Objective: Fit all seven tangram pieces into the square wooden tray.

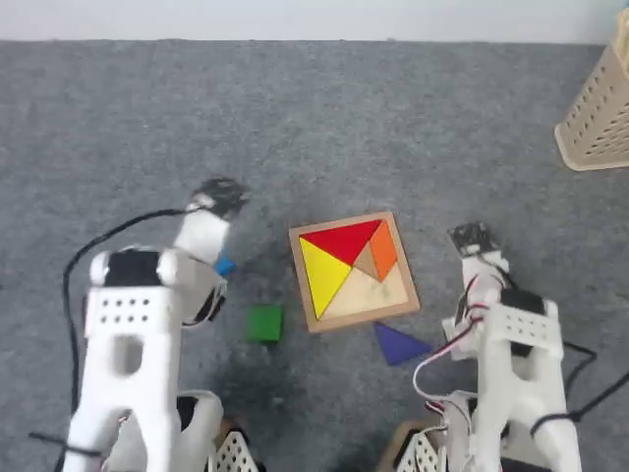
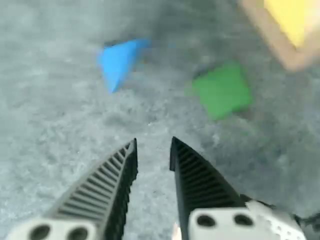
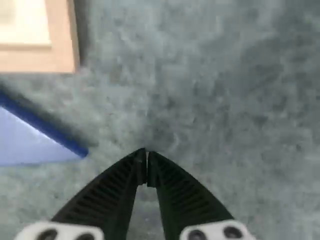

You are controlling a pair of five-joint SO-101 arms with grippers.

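Lying flat on the grey mat near the wooden tray, the blue triangle looks light, rigid and thin, best pinched across its edges by the slightly parted left gripper; the right gripper is closed.

Grey, felt-like table with a wooden tray near its middle, set askew. Green square and small blue piece lie left of it, apart. Purple triangle sits just beside the tray, toward the near edge. Perforated beige stand at the right edge, far end.
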